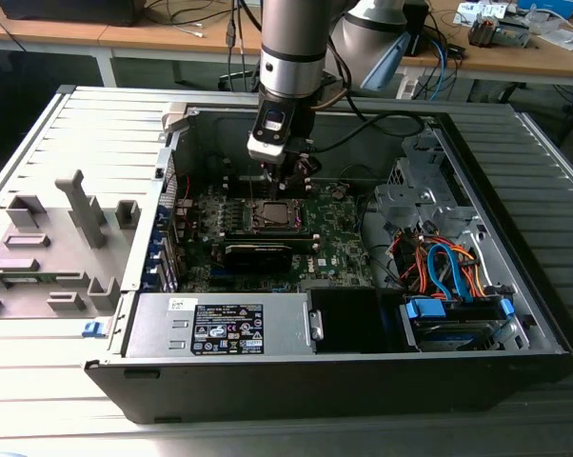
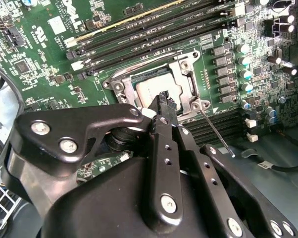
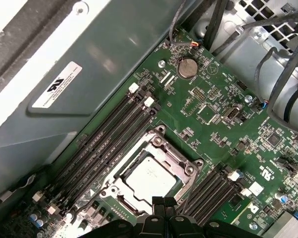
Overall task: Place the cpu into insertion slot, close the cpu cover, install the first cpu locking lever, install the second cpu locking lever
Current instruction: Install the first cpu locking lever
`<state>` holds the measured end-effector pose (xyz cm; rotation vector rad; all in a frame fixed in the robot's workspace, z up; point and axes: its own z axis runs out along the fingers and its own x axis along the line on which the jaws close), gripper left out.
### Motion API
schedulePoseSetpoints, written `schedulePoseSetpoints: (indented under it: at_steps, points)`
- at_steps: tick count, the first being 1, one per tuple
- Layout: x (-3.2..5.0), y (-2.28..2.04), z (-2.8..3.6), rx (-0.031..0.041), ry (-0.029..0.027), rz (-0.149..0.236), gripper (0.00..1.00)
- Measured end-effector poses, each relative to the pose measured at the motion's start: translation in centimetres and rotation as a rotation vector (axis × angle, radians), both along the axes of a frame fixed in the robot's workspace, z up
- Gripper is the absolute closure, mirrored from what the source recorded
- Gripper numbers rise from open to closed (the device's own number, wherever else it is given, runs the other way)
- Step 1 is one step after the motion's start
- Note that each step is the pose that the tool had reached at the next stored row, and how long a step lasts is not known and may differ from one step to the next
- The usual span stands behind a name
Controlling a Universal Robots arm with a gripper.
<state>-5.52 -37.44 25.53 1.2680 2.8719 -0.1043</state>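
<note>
Cpu (image 3: 151, 177) seated flat in insertion slot (image 3: 120, 191), silver top showing. Cpu cover (image 3: 182, 166) down around it. Thin locking lever (image 2: 216, 133) angles out from slot corner. Pincer (image 3: 165, 202) over slot edge, fingertips pressed together, gripping nothing. Memory slots (image 3: 104, 144) flank slot.

A pale grey worktable (image 1: 39, 400) with a ribbed, slatted top spans the exterior view, unevenly lit, bright at the left and darker at the right. Near its edge at the exterior view's left sits a grey moulded fixture block (image 1: 53, 248), with a small blue clip (image 1: 93, 329) just beside it. Beyond the worktable's far edge stands a wooden-topped bench (image 1: 172, 40) on white legs (image 1: 106, 67), strewn with loose cables (image 1: 187, 14). Toward the exterior view's right, small clutter (image 1: 501, 27) lies on the wood. Dark floor (image 1: 25, 76) shows beneath.
</note>
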Motion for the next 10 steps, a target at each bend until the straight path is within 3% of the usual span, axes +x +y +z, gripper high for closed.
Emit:
schedulePoseSetpoints:
  at_steps: [10]
  points:
    - [0.0, 0.0, 0.0, 0.0, 0.0, 0.035, 0.89]
